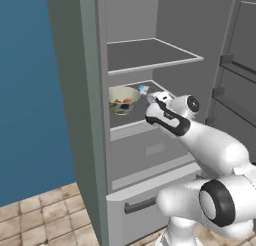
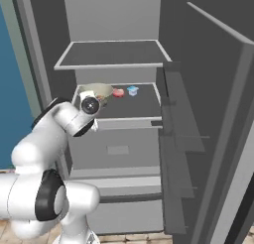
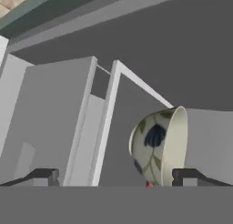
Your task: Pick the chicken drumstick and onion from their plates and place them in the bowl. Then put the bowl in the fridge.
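Note:
The fridge (image 1: 90, 90) stands open. On its middle shelf (image 2: 134, 106) rests the cream bowl (image 1: 122, 99) (image 2: 99, 91), upright, with dark and reddish marks inside. I cannot make out the chicken drumstick or the onion in it. The plates are out of view. My gripper (image 1: 150, 96) hangs just right of the bowl, at the shelf's front. In the rolled hand view the gripper (image 3: 114, 176) is open, and the bowl (image 3: 159, 145) lies by the right fingertip (image 3: 184, 175), with its rim just in front of that tip. Nothing is gripped.
A small red item (image 2: 118, 92) and a small blue-white container (image 2: 132, 91) sit to the right of the bowl on the same shelf. An upper shelf (image 1: 150, 55) hangs close above. Below is a drawer with a dark bar handle (image 1: 140, 206). The open door (image 2: 208, 114) stands at the right.

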